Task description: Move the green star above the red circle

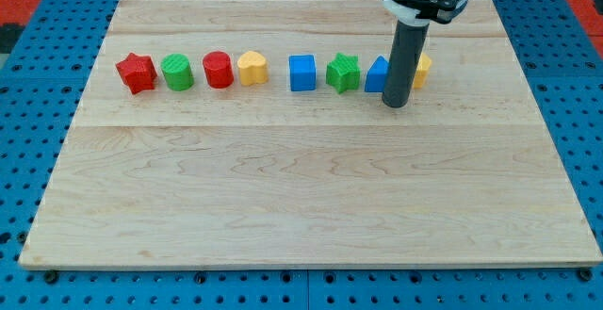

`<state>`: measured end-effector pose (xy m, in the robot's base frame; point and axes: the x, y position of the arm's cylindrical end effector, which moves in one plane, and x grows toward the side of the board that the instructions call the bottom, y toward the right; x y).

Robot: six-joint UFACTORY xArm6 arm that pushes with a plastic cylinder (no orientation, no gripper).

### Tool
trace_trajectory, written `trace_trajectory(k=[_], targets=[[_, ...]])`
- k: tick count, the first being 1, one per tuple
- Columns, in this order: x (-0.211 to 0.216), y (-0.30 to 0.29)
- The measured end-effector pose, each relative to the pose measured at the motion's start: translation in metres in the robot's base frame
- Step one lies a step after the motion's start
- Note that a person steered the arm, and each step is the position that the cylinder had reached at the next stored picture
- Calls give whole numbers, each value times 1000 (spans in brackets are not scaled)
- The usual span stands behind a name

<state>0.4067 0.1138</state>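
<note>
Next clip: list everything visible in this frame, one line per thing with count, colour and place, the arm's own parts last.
red star: 1, red, the view's left end of the row
green cylinder: 1, green, right of the red star
red circle: 1, red, right of the green cylinder
yellow block: 1, yellow, rounded, right of the red circle
blue cube: 1, blue, mid-row
green star: 1, green, right of the blue cube
blue block: 1, blue, partly hidden by the rod
second yellow block: 1, yellow, mostly hidden behind the rod
wooden board: 1, pale wood, centre
blue pegboard: 1, blue, surrounding the board
my tip: 1, dark, just right of the blue block
</note>
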Motion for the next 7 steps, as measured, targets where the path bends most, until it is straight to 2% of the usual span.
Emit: trace_trajectory(k=[5,7], targets=[[0,-2],[-15,-53]])
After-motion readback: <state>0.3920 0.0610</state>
